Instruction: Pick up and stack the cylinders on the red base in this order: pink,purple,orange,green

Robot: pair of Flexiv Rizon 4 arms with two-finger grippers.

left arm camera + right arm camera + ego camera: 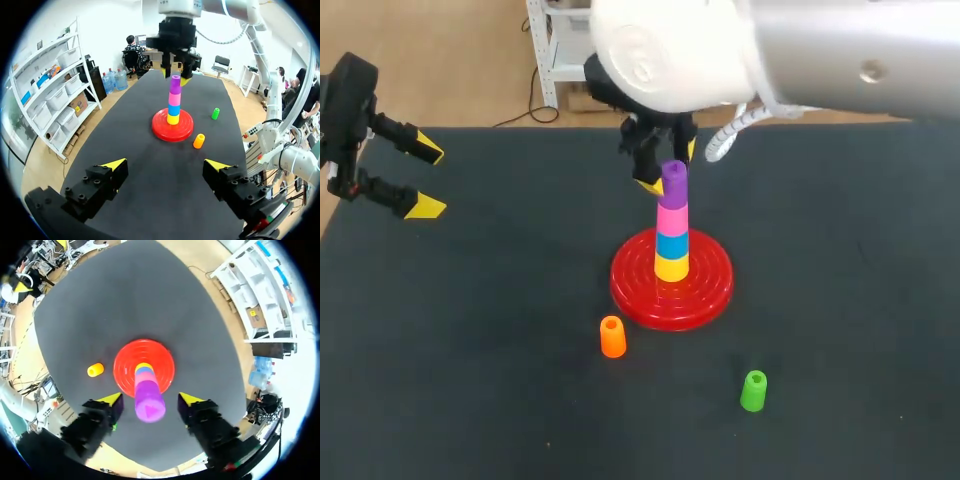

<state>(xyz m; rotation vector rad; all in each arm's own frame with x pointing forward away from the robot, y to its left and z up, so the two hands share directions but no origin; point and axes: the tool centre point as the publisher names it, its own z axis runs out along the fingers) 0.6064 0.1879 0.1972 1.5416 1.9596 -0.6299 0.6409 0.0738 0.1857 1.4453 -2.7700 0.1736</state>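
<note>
On the red base point(705, 290) stands a stack of yellow, blue, pink point(671, 219) and purple point(673, 180) cylinders, the purple one on top. My right gripper point(669, 168) hangs over the stack, open, its fingers either side of the purple cylinder point(149, 401) with a gap on both sides. In front of the base, the orange cylinder point(612, 337) and the green cylinder point(753, 390) stand loose on the mat. My left gripper point(427, 178) is at the table's far left, open and holding nothing.
A black mat point(470, 350) covers the whole table. In the left wrist view the base point(161, 131) lies far ahead of the left gripper point(166, 165), with the orange cylinder point(199, 141) and green cylinder point(215, 113) beside it.
</note>
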